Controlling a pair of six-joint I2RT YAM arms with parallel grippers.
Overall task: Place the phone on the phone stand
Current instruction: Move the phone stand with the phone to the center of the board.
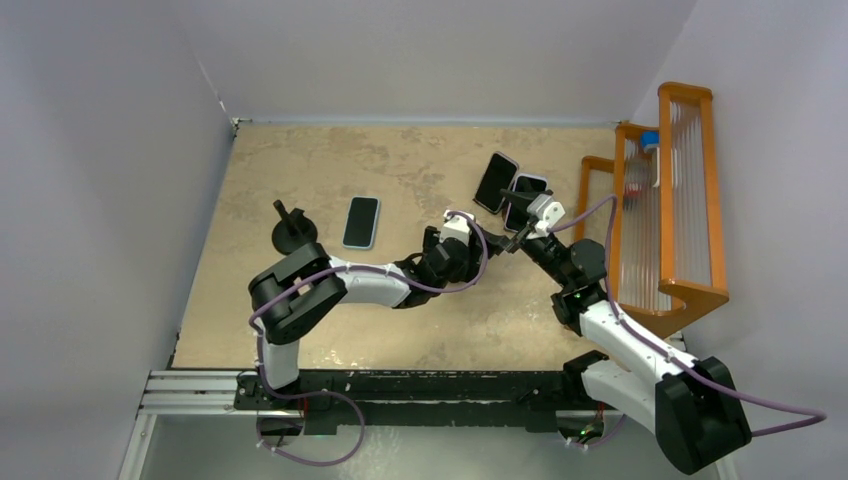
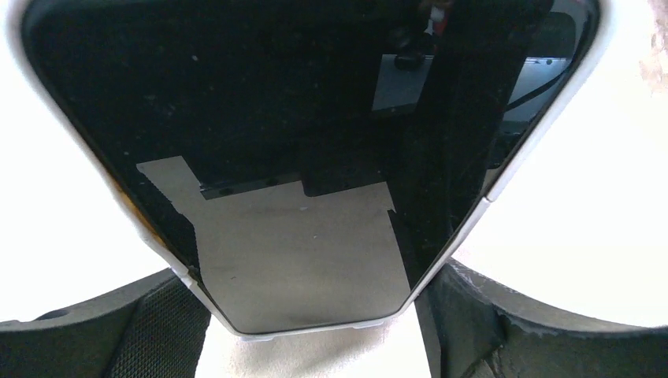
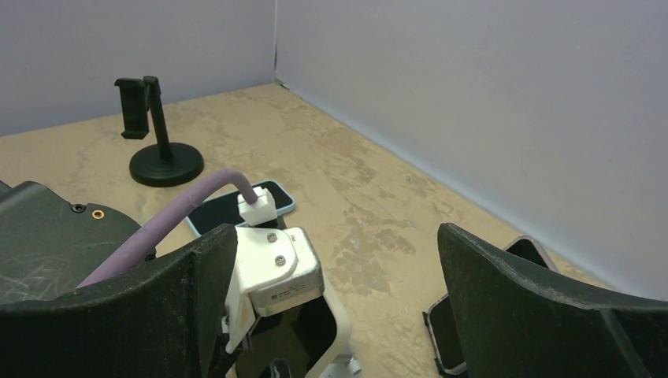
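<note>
Tan table (image 1: 330,160), pale walls (image 1: 450,50). Four phones: blue-cased one (image 1: 361,221), two dark ones (image 1: 495,182) (image 1: 524,200), white-cased one (image 2: 299,197) inside left claw (image 2: 311,315), grip unclear. One stand (image 1: 289,228), one rack (image 1: 686,90); right claw (image 3: 335,232) wide, empty.

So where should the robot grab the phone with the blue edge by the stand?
Probably by its two long edges, about halfway along, coming straight down from above. The blue-edged phone lies flat, screen up, on the table, so only its sides are free, and the short way across is easiest to pinch.
</note>
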